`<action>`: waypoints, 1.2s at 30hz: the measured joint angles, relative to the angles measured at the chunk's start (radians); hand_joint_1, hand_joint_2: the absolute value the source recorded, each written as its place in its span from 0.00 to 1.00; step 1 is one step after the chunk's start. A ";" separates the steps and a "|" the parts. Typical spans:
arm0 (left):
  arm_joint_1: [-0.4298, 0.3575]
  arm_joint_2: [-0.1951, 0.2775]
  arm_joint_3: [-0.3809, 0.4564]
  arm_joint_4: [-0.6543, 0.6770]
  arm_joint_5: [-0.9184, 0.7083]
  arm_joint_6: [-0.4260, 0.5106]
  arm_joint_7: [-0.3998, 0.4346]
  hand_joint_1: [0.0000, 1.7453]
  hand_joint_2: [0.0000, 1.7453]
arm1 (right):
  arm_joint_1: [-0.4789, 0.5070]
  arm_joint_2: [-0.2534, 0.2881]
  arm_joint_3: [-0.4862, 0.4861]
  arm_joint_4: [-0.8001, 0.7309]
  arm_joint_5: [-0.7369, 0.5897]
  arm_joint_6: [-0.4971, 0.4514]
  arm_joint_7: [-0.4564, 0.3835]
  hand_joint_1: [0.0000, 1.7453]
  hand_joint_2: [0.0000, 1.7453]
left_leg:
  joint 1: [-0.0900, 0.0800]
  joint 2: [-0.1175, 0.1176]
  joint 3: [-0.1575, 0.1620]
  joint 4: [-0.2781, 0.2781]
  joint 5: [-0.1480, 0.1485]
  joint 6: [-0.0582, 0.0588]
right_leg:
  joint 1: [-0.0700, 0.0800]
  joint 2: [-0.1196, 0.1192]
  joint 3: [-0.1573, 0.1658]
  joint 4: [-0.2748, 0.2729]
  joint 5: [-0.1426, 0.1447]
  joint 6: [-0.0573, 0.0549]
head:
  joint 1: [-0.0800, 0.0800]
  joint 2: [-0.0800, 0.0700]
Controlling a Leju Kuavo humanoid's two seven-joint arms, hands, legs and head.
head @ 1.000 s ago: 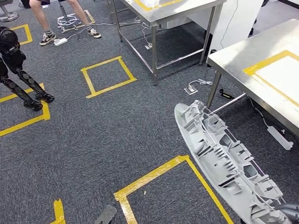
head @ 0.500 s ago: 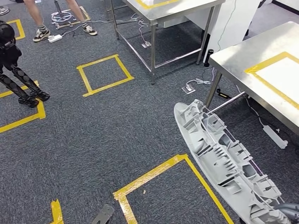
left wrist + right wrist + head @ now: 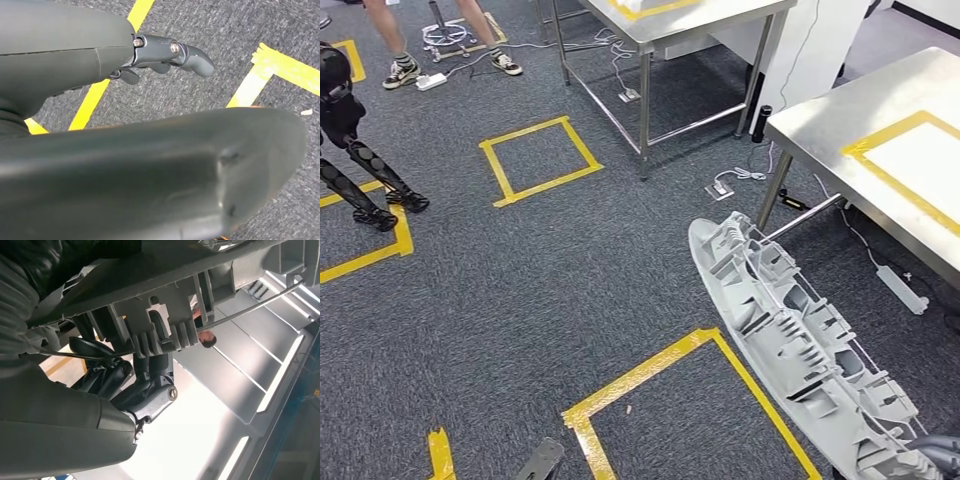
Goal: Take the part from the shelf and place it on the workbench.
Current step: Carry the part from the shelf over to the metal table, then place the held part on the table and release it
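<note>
- Since the earlier pictures the whole head view has slid a little leftward and up; we read that as the camera turning with the robot's walk, not as things moving. The part keeps the same place low on the right.
- On the far left we note a dark legged robot [image 3: 358, 170] on the grey carpet [image 3: 509, 290], which is short-piled and marked with glossy yellow tape squares [image 3: 539, 160].
- Left hand [image 3: 171, 55] hangs over the carpet, its dark fingers stretched out and holding nothing.
- We judge the carry step in hand: the part [image 3: 803, 350], a long boat-shaped casting of matte grey plastic, ribbed and pocketed, rides above the floor, short of the workbench.
- Right hand [image 3: 124, 380] grips the part's ribbed edge from beneath.
- Next move calls for stepping rightward and lifting over the brushed-steel workbench [image 3: 833, 110], setting down inside its taped rectangle near the front edge.
</note>
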 joint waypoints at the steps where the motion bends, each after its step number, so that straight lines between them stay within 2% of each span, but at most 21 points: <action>1: 0.000 0.000 0.000 0.000 0.000 0.000 0.000 0.00 0.00 | 0.000 -0.001 0.000 0.000 0.000 0.000 0.000 1.00 1.00 | 0.000 0.006 0.000 0.001 -0.001 -0.001 | 0.000 -0.002 -0.002 0.010 0.006 0.001 | 0.000 0.000; 2: 0.000 -0.001 0.000 0.000 0.000 0.000 0.000 0.00 0.00 | 0.000 -0.001 0.000 0.000 0.000 0.000 0.001 1.00 1.00 | 0.001 0.011 0.000 0.003 -0.002 -0.003 | -0.001 -0.006 0.017 -0.022 0.031 0.002 | 0.000 0.000; 4: 0.000 -0.002 0.000 0.000 0.000 0.000 0.000 0.00 0.00 | -0.001 -0.001 0.000 0.000 0.000 0.000 0.001 1.00 1.00 | 0.001 0.021 0.000 0.011 -0.008 -0.013 | 0.000 -0.037 0.087 -0.154 0.088 0.002 | 0.001 0.000; 6: 0.000 -0.001 -0.001 0.000 0.000 0.000 0.000 0.00 0.00 | -0.002 -0.002 0.000 0.001 -0.001 0.000 0.001 1.00 1.00 | -0.004 0.029 -0.002 0.023 -0.015 -0.025 | 0.003 -0.061 0.131 -0.240 0.108 -0.007 | 0.000 0.000; 7: 0.000 -0.001 -0.001 0.000 0.000 0.000 0.000 0.00 0.00 | -0.003 -0.002 0.001 0.001 -0.001 0.000 0.002 1.00 1.00 | -0.006 0.035 -0.003 0.027 -0.016 -0.031 | 0.006 -0.063 0.134 -0.246 0.104 -0.014 | -0.001 0.000; 9: -0.001 0.000 -0.001 0.000 0.001 0.000 0.000 0.00 0.00 | -0.002 -0.002 0.001 0.001 -0.001 0.000 0.003 1.00 1.00 | -0.004 0.046 -0.004 0.031 -0.018 -0.038 | 0.005 -0.044 0.132 -0.245 0.110 -0.027 | -0.002 0.000; 11: -0.003 0.000 -0.001 0.000 0.001 0.000 0.000 0.00 0.00 | -0.001 -0.002 0.001 0.001 -0.001 0.000 0.004 1.00 1.00 | 0.001 0.030 -0.014 0.062 -0.046 -0.048 | 0.002 -0.028 0.130 -0.246 0.115 -0.038 | -0.003 0.000; 14: -0.001 0.000 -0.001 0.000 0.003 0.000 0.000 0.00 0.00 | -0.002 -0.002 0.001 0.002 -0.001 0.000 0.004 1.00 1.00 | 0.009 -0.010 -0.089 0.243 -0.141 -0.060 | 0.001 -0.001 0.126 -0.247 0.119 -0.047 | -0.005 0.000; 15: 0.000 0.000 -0.001 0.000 0.003 0.000 0.000 0.00 0.00 | -0.002 -0.002 0.001 0.002 -0.001 0.000 0.004 1.00 1.00 | 0.010 -0.014 -0.114 0.298 -0.159 -0.061 | 0.002 0.010 0.125 -0.247 0.120 -0.049 | -0.005 0.000; 16: 0.000 0.000 -0.002 0.000 0.003 0.000 0.000 0.00 0.00 | -0.002 -0.002 0.001 0.002 -0.001 0.000 0.005 1.00 1.00 | 0.010 -0.015 -0.124 0.320 -0.157 -0.059 | 0.004 0.022 0.125 -0.247 0.121 -0.050 | -0.005 0.000; 18: 0.000 0.000 -0.002 0.000 0.003 0.000 0.000 0.00 0.00 | -0.002 -0.002 0.001 0.002 -0.001 0.000 0.005 1.00 1.00 | 0.010 -0.027 -0.093 0.249 -0.098 -0.051 | 0.005 0.046 0.127 -0.246 0.121 -0.050 | -0.005 0.000; 20: 0.000 0.002 -0.002 0.000 0.004 0.001 0.000 0.00 0.00 | -0.002 -0.002 0.001 0.002 -0.001 0.000 0.005 1.00 1.00 | 0.010 -0.071 -0.032 0.111 -0.035 -0.038 | 0.005 0.070 0.126 -0.246 0.123 -0.047 | -0.004 0.000; 22: -0.001 0.004 -0.002 0.000 0.006 0.001 0.000 0.00 0.00 | -0.003 -0.002 0.001 0.002 -0.001 0.000 0.005 1.00 1.00 | 0.008 -0.104 -0.002 0.038 -0.019 -0.033 | 0.002 0.090 0.117 -0.244 0.128 -0.037 | -0.005 0.000; 24: -0.002 0.004 -0.002 0.000 0.009 0.000 0.000 0.00 0.00 | -0.003 -0.002 0.002 0.002 -0.002 0.000 0.005 1.00 1.00 | 0.008 -0.092 0.000 0.026 -0.020 -0.031 | -0.002 0.111 0.105 -0.247 0.134 -0.023 | -0.006 0.000; 25: -0.003 0.004 -0.002 0.000 0.010 0.000 0.000 0.00 0.00 | -0.002 -0.002 0.002 0.002 -0.002 0.000 0.005 1.00 1.00 | 0.009 -0.081 0.001 0.019 -0.016 -0.029 | -0.001 0.106 0.098 -0.243 0.131 -0.018 | -0.006 0.000; 27: -0.004 0.003 -0.002 0.000 0.010 0.000 0.000 0.00 0.00 | -0.002 -0.003 0.002 0.002 -0.003 0.000 0.004 1.00 1.00 | 0.011 -0.056 0.004 0.005 -0.008 -0.021 | 0.003 0.062 0.068 -0.189 0.095 -0.012 | -0.002 0.000; 29: -0.002 0.003 -0.002 0.000 0.010 0.000 -0.001 0.00 0.00 | -0.006 -0.004 0.002 0.002 -0.003 0.000 0.004 1.00 1.00 | 0.008 -0.030 0.003 0.002 -0.006 -0.016 | 0.005 0.012 0.016 -0.069 0.029 -0.009 | 0.001 0.000; 31: 0.002 0.002 -0.002 0.000 0.010 0.000 0.000 0.00 0.00 | -0.007 -0.004 0.002 0.002 -0.004 0.000 0.004 1.00 1.00 | 0.005 -0.001 0.001 0.003 -0.007 -0.015 | 0.005 -0.002 -0.017 0.014 0.000 -0.005 | 0.001 0.000; 32: 0.002 0.001 -0.002 0.000 0.010 0.000 0.000 0.00 0.00 | -0.007 -0.004 0.002 0.002 -0.004 0.000 0.004 1.00 1.00 | 0.004 0.012 0.001 0.004 -0.007 -0.015 | 0.005 -0.005 -0.008 0.004 0.013 -0.004 | 0.001 0.000; 33: 0.001 0.001 -0.002 0.000 0.010 0.000 0.000 0.00 0.00 | -0.006 -0.004 0.002 0.002 -0.004 0.000 0.004 1.00 1.00 | 0.004 0.024 0.001 0.006 -0.008 -0.017 | 0.005 -0.012 0.022 -0.044 0.041 -0.004 | 0.001 0.000; 36: -0.001 0.000 -0.002 0.000 0.010 0.000 -0.001 0.00 0.00 | -0.007 -0.005 0.002 0.003 -0.004 0.000 0.004 1.00 1.00 | -0.001 0.050 0.004 0.011 -0.014 -0.027 | 0.010 -0.064 0.133 -0.235 0.103 -0.014 | 0.000 0.000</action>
